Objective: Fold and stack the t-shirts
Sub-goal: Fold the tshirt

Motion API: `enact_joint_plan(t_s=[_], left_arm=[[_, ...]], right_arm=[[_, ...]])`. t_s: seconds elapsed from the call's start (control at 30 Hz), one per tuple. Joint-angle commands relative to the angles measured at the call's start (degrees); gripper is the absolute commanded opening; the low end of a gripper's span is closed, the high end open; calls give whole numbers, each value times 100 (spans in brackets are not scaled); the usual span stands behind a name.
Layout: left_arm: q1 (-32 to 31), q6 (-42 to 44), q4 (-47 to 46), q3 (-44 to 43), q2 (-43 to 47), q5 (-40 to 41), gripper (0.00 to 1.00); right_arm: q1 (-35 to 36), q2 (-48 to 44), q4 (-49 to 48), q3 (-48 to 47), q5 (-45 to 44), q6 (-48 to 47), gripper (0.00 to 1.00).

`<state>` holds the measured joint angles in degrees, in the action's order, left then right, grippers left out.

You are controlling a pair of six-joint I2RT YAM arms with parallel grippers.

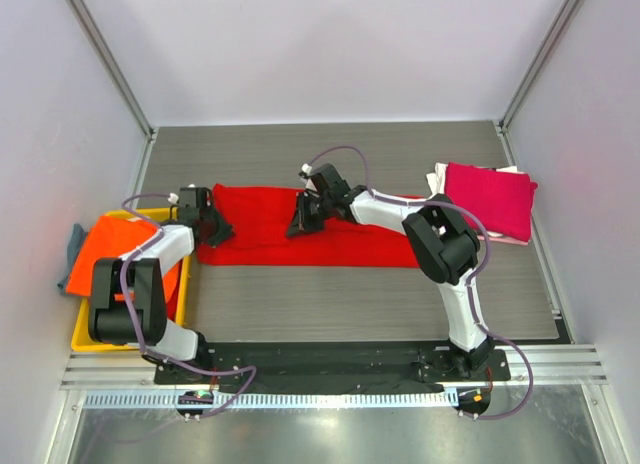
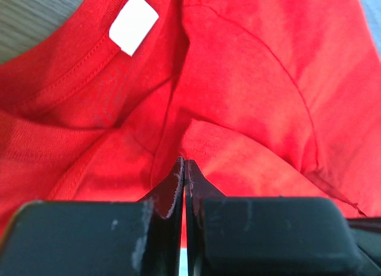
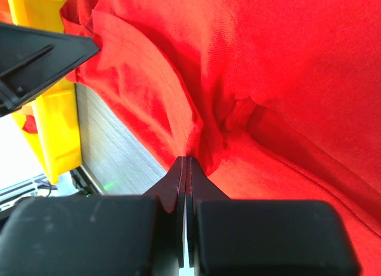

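Note:
A bright red t-shirt (image 1: 262, 236) lies as a long band across the middle of the table. My left gripper (image 1: 212, 227) is at its left end, near the round neck and white label (image 2: 134, 23). Its jaws (image 2: 184, 163) are shut, with a pinch of red fabric (image 2: 250, 80) at the tips. My right gripper (image 1: 303, 222) sits over the middle of the shirt. It is shut (image 3: 188, 160) on a raised ridge of the red cloth (image 3: 286, 62). A folded magenta-pink t-shirt (image 1: 488, 199) rests on a white one (image 1: 437, 176) at the back right.
A yellow crate (image 1: 82, 329) stands at the left table edge with an orange shirt (image 1: 110, 252) draped in it and a grey cloth (image 1: 75, 239) at its far side. The crate (image 3: 53, 109) is close to the left gripper (image 3: 36, 56). Bare grey tabletop (image 1: 350, 304) lies in front.

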<state>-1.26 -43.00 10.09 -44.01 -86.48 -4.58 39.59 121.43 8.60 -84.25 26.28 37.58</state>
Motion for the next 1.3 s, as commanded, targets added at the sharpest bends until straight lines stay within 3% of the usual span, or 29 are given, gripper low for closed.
enact_joint_plan(t_s=[0.0,0.5,0.53,0.57,0.6,0.7,1.27], left_arm=[[20,46,19,68,465,10,0],[20,134,283,243,834,27,0],[20,134,266,244,834,19,0],[20,134,266,252,834,18,0],[20,134,257,244,808,10,0],[20,126,231,244,799,-16,0],[20,143,222,261,887,-61,0]], right_arm=[[-83,-146,-192,-57,237,188,1],[-136,-216,-183,242,483,417,1],[-136,-207,-192,251,474,364,3],[-136,-216,-192,251,466,320,19],[-136,-233,-183,251,344,285,27],[-136,-260,-183,260,211,162,38],[-101,250,133,-619,158,30,39]])
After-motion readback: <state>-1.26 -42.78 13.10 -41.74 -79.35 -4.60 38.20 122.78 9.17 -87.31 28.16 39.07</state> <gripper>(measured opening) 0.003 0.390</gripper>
